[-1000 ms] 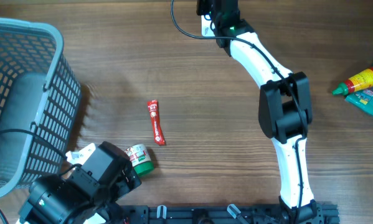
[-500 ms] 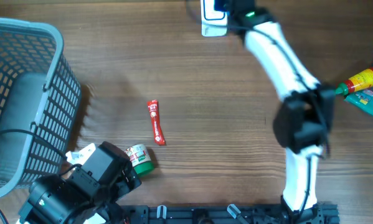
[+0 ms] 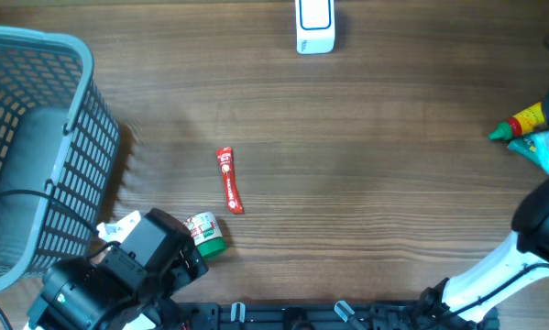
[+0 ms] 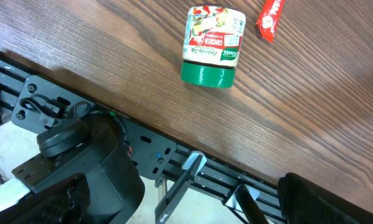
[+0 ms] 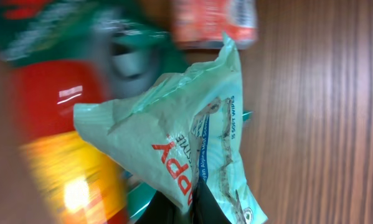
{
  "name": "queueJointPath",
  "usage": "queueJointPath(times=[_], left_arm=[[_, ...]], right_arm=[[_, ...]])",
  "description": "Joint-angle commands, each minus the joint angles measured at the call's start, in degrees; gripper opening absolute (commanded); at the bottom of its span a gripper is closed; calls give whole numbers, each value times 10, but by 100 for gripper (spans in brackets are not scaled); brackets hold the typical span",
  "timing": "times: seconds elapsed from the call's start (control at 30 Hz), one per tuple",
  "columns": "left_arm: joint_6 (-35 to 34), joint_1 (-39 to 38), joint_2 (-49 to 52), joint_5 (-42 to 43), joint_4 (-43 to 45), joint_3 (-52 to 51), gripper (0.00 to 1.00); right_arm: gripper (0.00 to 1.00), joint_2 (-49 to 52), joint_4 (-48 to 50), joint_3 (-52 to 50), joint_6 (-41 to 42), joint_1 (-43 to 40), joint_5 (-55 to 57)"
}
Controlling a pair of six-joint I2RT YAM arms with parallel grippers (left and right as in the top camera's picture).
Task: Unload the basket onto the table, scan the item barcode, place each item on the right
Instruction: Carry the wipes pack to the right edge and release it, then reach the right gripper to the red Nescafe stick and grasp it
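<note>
My right gripper [image 5: 190,210] is shut on a pale green packet [image 5: 186,124] with red lettering, pinching its lower edge. Blurred behind the packet are a red and yellow bottle [image 5: 55,143] and an orange pack [image 5: 214,22]. In the overhead view the right arm [image 3: 542,229] reaches off the table's right edge beside that bottle [image 3: 521,122]. The white scanner [image 3: 314,26] stands uncovered at the far middle. My left gripper [image 4: 180,208] hangs open over the near table edge, with nothing between its fingers.
A green-lidded chicken jar [image 3: 205,234] lies on its side just beyond the left gripper, a red sachet [image 3: 229,180] past it. A grey mesh basket [image 3: 36,147] fills the left side. A teal pack [image 3: 542,151] lies at the right edge.
The right arm has swung from the scanner at the far middle over to the right edge, still shut on the packet. The scanner now shows in full. The left arm has not moved.
</note>
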Motion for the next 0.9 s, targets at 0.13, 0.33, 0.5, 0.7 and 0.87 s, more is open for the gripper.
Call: queueJointPath(times=[0.13, 0.33, 0.5, 0.7, 0.87], left_arm=[[-8, 1, -3, -3, 0, 0, 100], [-8, 1, -3, -3, 0, 0, 100], [-8, 1, -3, -3, 0, 0, 100], [-8, 1, -3, -3, 0, 0, 100], [-8, 1, -3, -3, 0, 0, 100]], right_arm=[[34, -2, 35, -35, -19, -63, 1], [100, -88, -55, 21, -81, -62, -269], [100, -186, -116, 20, -169, 10, -610], [100, -165, -61, -53, -229, 382, -558], [100, -117, 75, -122, -220, 593, -507]])
